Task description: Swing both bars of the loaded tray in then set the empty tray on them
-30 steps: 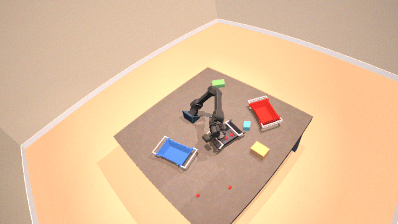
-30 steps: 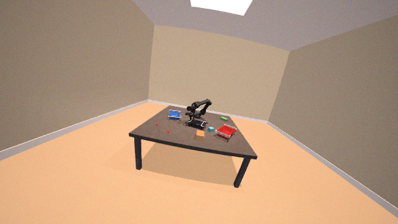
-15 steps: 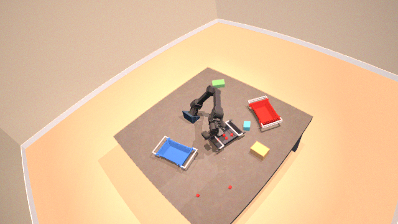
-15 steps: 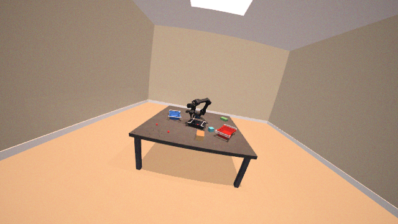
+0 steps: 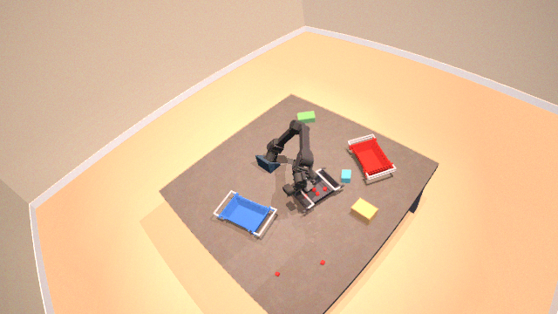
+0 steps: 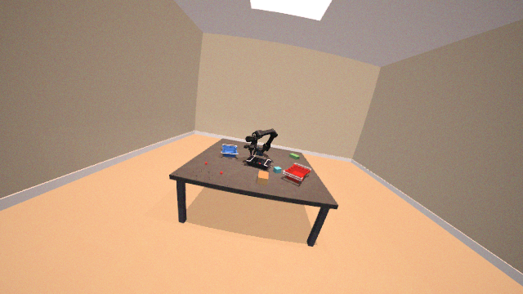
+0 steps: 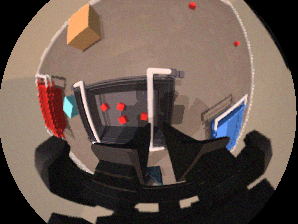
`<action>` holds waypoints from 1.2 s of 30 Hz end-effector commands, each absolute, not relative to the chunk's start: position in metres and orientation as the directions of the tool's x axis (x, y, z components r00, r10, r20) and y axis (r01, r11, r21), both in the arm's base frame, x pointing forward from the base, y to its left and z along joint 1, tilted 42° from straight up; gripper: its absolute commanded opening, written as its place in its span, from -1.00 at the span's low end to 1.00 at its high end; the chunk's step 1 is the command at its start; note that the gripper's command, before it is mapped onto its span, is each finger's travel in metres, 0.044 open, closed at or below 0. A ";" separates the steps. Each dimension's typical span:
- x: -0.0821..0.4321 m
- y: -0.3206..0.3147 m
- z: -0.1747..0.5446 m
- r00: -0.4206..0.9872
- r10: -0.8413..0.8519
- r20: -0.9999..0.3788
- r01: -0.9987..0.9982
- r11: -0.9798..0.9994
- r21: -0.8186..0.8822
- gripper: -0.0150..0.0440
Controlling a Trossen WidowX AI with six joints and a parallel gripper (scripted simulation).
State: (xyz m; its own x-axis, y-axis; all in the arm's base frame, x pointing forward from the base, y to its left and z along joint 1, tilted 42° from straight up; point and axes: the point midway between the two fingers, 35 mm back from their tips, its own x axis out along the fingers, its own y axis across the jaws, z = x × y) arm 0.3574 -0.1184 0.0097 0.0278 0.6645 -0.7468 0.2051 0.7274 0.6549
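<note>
The black tray stands on the table with several small red blocks inside. Its far white bar lies in across the top. Its near bar is inward of the tray's near end; its exact height is unclear. My gripper is partly open, its tips close around the near bar without visibly clamping it. An empty blue tray and an empty red tray stand on either side, their bars out over their ends.
A cyan cube stands between the black and red trays. An orange-yellow block, a green block, a dark blue wedge-like thing and two loose red cubes are also on the table.
</note>
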 end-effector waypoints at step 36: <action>0.357 -0.118 0.010 0.028 0.665 -0.747 0.205 0.727 0.655 -0.49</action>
State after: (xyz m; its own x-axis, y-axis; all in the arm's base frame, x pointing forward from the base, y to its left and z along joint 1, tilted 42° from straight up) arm 0.3573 -0.1184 0.0097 0.0277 0.6646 -0.7467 0.2054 0.7272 0.6549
